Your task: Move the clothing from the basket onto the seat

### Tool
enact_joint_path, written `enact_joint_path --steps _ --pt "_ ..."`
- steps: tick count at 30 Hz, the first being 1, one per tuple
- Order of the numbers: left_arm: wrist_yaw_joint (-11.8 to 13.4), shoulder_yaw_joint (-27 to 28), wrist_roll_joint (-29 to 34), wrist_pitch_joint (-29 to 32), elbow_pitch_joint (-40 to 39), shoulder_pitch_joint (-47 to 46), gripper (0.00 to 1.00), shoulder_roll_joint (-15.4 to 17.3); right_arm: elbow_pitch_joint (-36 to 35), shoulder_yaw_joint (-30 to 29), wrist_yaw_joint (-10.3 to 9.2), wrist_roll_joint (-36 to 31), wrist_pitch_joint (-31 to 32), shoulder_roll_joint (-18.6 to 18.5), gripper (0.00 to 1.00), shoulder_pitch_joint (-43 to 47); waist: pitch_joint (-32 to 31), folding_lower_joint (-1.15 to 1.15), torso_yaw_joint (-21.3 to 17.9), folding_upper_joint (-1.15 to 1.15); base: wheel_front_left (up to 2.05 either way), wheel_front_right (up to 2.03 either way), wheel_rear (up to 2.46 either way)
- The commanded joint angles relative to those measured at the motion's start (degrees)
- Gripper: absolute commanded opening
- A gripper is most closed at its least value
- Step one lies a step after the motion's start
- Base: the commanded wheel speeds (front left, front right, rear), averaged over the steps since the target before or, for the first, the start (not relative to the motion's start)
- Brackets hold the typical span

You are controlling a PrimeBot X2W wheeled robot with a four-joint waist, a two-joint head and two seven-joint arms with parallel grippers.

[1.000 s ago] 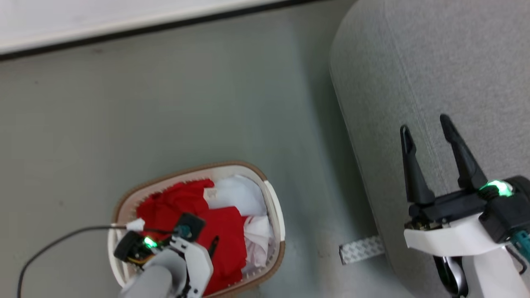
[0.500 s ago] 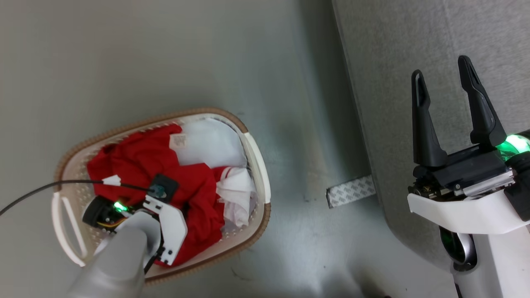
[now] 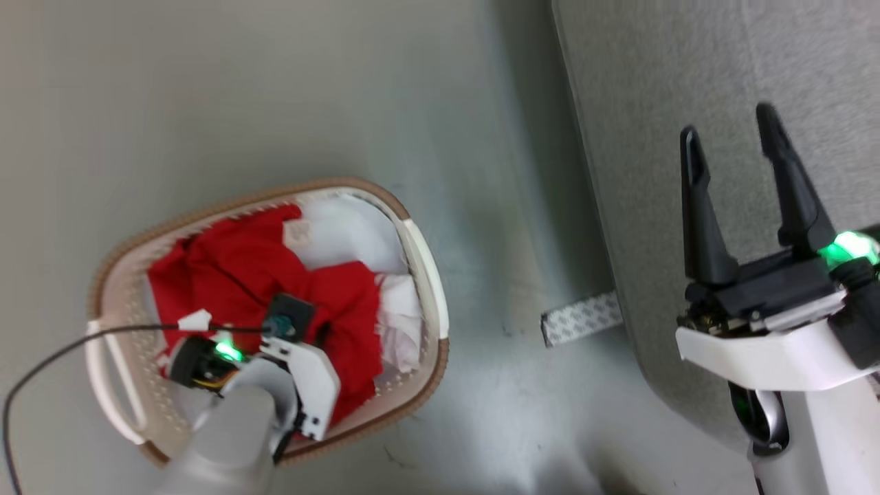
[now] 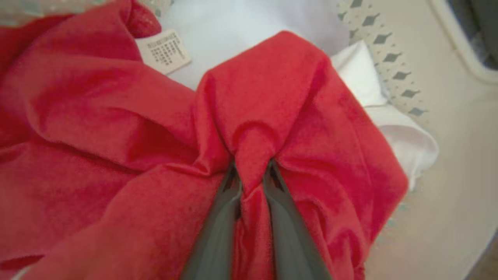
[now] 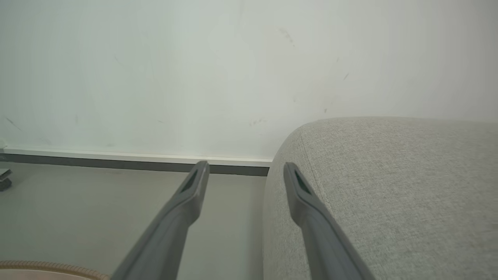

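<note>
Basket on the floor to the left, seat to the right.
The basket (image 3: 421, 275) stands on the floor (image 3: 344, 103), apart from the seat (image 3: 687, 69) along the floor's right side. The clothing (image 3: 240, 275) lies heaped in the basket. The left gripper (image 4: 252, 171) reaches into the basket, with a fold of clothing between its fingers. A strip of tape (image 3: 581, 318) lies on the floor between the two, its end at the seat's edge. The right gripper (image 3: 727, 124) hangs over the seat's left edge. The wall (image 5: 194, 77) stands behind the seat.

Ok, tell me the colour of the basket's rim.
Brown, ringing the top of the cream-white basket. Best seen in the head view.
</note>
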Motion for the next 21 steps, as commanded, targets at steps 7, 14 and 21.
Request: enact_joint_path --steps 7,14,21 --pt "-0.29 1.33 -4.91 -4.97 -1.33 5.93 0.00 -2.44 3.04 -1.15 -0.12 -2.10 0.04 -0.03 1.00 5.57 -14.80 0.00 5.22 0.00 0.00 0.00 0.00" --pt "-0.18 2.31 -8.70 -5.48 -9.39 14.51 0.00 -3.07 4.99 -2.07 -0.12 -3.01 0.04 -0.03 1.00 12.71 -27.71 0.00 8.58 0.00 0.00 0.00 0.00" --pt "0.46 4.01 -12.41 -5.48 -20.72 22.70 0.00 -3.10 6.22 -2.57 -0.12 -3.15 0.04 -0.02 1.00 18.99 -37.17 0.00 11.35 0.00 0.00 0.00 0.00"
